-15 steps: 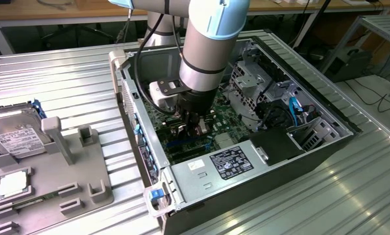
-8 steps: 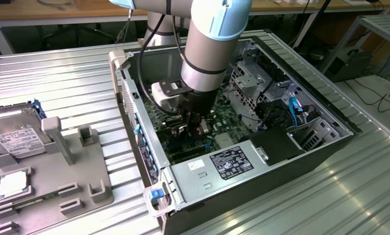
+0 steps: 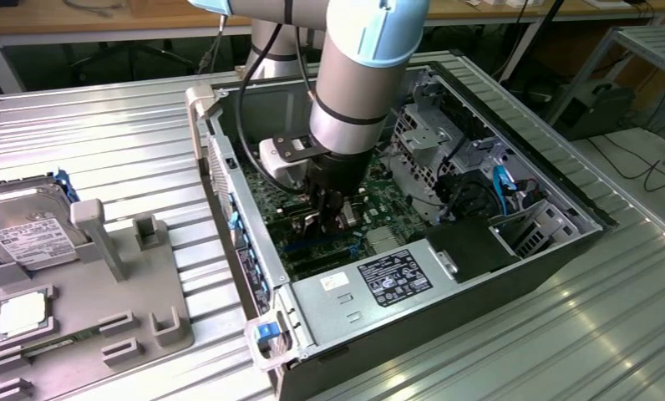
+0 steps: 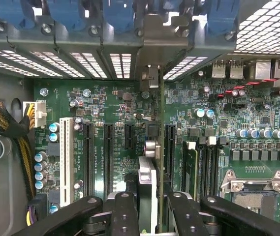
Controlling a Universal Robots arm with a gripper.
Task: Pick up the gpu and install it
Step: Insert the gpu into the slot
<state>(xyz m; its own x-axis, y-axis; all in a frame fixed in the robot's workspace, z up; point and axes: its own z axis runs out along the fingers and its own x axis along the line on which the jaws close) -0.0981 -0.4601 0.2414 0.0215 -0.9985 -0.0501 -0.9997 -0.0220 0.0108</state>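
Green circuit board edge and a silver bracket mark the gpu (image 4: 152, 162), which stands on edge between the gripper (image 4: 148, 209) fingers — they are clamped on it from both sides. In the exterior view the gripper (image 3: 330, 219) reaches down inside the open computer case (image 3: 555, 188), low over the motherboard (image 4: 105, 105). The card's lower edge seems to sit in or just above a black expansion slot (image 4: 170, 147) — hard to tell which. Outside the case, a hard drive (image 3: 26, 230) and a processor chip (image 3: 22, 311) rest on a grey fixture tray (image 3: 143, 322).
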